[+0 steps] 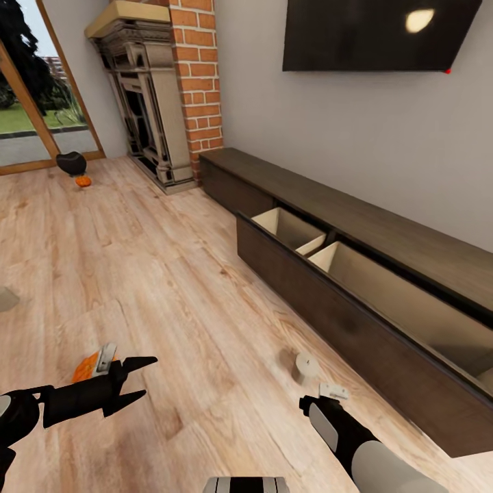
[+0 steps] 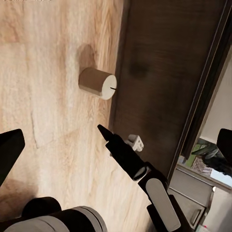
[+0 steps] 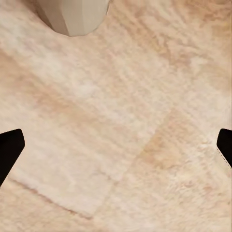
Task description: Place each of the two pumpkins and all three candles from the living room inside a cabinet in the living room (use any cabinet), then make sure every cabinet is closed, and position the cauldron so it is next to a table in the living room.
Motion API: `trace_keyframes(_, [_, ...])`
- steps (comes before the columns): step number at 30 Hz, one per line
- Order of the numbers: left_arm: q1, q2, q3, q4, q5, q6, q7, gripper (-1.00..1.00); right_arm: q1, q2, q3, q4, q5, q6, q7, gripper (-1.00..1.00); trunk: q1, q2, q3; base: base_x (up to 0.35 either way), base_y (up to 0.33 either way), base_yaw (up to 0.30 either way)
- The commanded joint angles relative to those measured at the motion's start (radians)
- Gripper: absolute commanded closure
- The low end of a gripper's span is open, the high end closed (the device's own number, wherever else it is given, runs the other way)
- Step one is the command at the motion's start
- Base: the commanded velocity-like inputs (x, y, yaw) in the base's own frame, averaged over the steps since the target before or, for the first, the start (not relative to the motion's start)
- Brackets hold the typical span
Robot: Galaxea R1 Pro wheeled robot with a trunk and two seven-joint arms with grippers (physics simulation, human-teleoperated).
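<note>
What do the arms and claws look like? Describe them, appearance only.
Left claw: two black pointed fingers on a black wrist, with a small grey block beside it. Right claw: black tapered fingers, a small white block, and a black forearm with light grey rounded panels.

A cream candle (image 1: 305, 366) is seen upright on the floor beside the cabinet (image 1: 356, 322), whose drawer is open; cauldron (image 1: 71, 163) and pumpkin (image 1: 83, 181) lie far off.
</note>
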Motion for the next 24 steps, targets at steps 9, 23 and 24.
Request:
trace_keyframes(9, [-0.001,-0.001,0.001,0.000,0.010,0.002,0.010,-1.00,0.000,-0.001,0.008,-0.002,-0.006,0.006,-0.007,-1.00,0.000,0.000,-0.001,0.178,-0.019,0.000])
trace_keyframes(23, [-0.001,-0.003,-0.020,-0.001,0.010,0.002,0.010,-1.00,0.000,-0.001,0.009,-0.003,-0.004,0.006,-0.007,-1.00,0.000,0.000,-0.001,0.140,0.000,0.000])
trace_keyframes(24, [-0.001,-0.003,-0.020,-0.001,0.010,0.002,0.010,-1.00,0.000,-0.001,0.010,-0.004,-0.004,0.006,-0.007,-1.00,0.000,0.000,-0.001,0.060,0.000,0.000])
